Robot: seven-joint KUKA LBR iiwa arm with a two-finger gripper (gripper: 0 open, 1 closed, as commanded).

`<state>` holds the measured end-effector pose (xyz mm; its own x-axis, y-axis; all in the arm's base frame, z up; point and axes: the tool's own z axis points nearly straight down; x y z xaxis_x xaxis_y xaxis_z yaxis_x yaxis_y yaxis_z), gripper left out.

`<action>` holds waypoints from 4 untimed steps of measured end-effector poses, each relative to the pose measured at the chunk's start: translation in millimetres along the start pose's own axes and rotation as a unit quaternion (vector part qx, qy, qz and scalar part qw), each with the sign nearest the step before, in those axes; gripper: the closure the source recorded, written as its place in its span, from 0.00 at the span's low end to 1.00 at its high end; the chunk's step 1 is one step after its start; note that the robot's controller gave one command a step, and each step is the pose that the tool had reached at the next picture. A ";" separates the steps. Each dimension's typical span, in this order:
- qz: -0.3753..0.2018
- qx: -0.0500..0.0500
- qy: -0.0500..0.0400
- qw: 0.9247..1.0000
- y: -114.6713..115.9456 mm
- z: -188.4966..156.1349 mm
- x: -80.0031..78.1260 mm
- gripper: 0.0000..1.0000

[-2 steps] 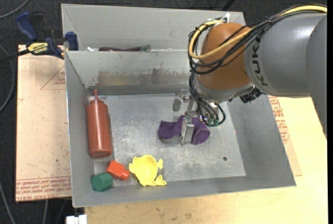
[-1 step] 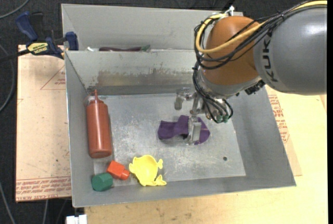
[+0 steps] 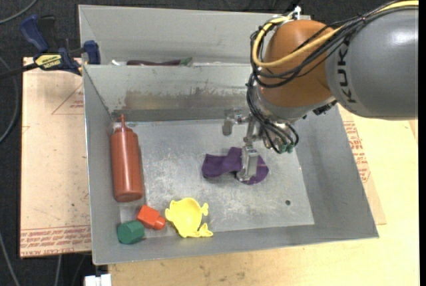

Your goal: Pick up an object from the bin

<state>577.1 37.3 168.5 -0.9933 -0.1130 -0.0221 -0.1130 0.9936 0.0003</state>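
Provisionally, we enter the item as follows.

Handling: we judge the purple soft thing to be light, limp and yielding, perhaps rubber or cloth. It does not look fragile, but it may fold or slip out of a shallow pinch. We would take it at a raised fold near its middle rather than by a thin edge.

Appearance: deep purple and crumpled, with irregular lobes spreading left and right, lying low.

Location: the middle of the grey bin, on its floor, apart from everything else.

Gripper: down over the item's right part, touching it or nearly so. We cannot tell whether it is spread or closed.

Other stock, well apart on the left: a reddish-brown bottle lying along the wall, then an orange block, a green block and a yellow crumpled thing near the front corner.
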 end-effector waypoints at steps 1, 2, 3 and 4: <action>0.046 -0.001 0.011 0.999 -10.9 65.8 12.3 0.00; -0.046 -0.001 -0.002 0.999 -12.6 98.1 -9.4 1.00; -0.046 -0.001 -0.002 0.999 -12.6 98.1 -9.4 1.00; -0.020 -0.001 -0.007 1.000 -2.2 -63.3 -7.1 1.00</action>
